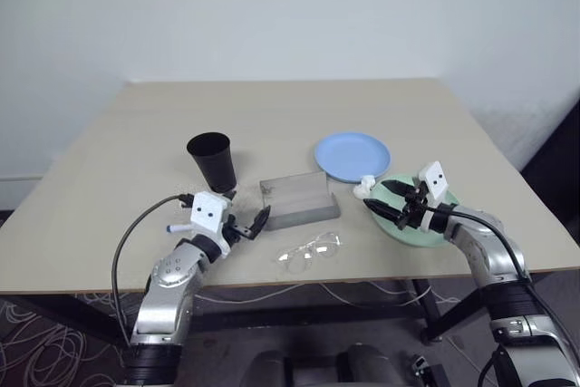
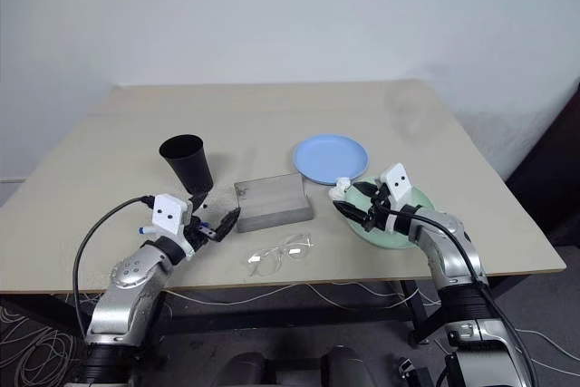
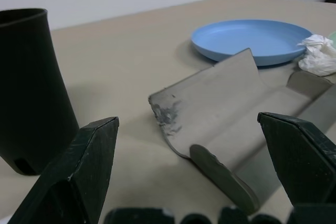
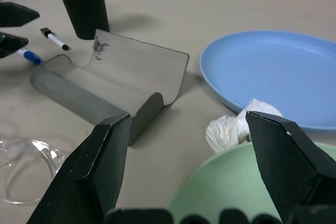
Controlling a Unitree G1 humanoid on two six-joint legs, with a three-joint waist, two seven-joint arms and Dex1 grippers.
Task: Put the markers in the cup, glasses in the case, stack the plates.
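1. Both pincers are spread and empty: the left pincer [image 1: 246, 227] hangs near the desk's [image 1: 272, 106] front edge beside the open case [image 1: 299, 197]; the right pincer [image 1: 388, 204] is poised over the mint plate [image 1: 435, 228].
2. The blue plate [image 1: 352, 156] lies just behind the mint plate; a shallow rim is likely pushed along rather than gripped.
3. The tissue [image 4: 233, 127], touching the mint rim, may be trapped between the plates.
4. The glasses [image 1: 308, 249] lie at the front edge and could be swept off.
5. The cup [image 1: 212, 160] could be toppled while the markers [image 4: 39, 45] beside it are fetched.
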